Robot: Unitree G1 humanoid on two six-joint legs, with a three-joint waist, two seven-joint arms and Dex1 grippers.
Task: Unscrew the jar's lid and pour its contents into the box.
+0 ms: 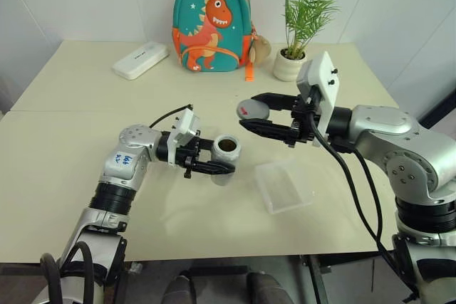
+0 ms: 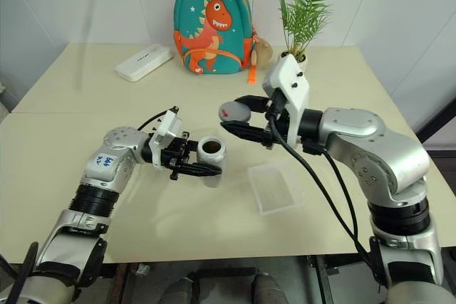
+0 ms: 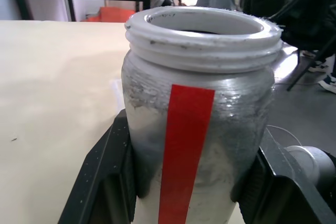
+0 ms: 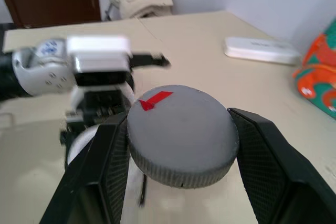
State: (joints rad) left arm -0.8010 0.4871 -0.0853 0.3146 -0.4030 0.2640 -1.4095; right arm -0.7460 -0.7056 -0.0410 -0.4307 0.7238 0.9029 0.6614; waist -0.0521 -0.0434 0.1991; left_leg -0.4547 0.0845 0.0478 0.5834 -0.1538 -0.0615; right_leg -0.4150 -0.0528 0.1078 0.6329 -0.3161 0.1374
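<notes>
The small silvery cylindrical jar with a red label stripe [image 1: 228,156] is held upright by the left gripper [image 1: 208,164], whose black fingers are clamped against its sides just above the cream table [image 1: 85,119]. The jar's white threaded mouth is uncovered. The round grey lid with a red mark [image 1: 252,109] is pinched between the fingers of the right gripper [image 1: 265,114] and is carried in the air, up and to the right of the jar's mouth and apart from it.

Unscrewing is judged complete; pouring is not yet done. The shallow transparent square box [image 1: 283,185] lies on the table just to the right of the jar, near the front edge, and appears empty.

Open table is available between jar and box. The raised right gripper is judged the nearest obstruction. The white rectangular case [image 1: 140,60], dinosaur backpack [image 1: 211,23] and potted plant [image 1: 301,26] are placed well apart at the rear.
</notes>
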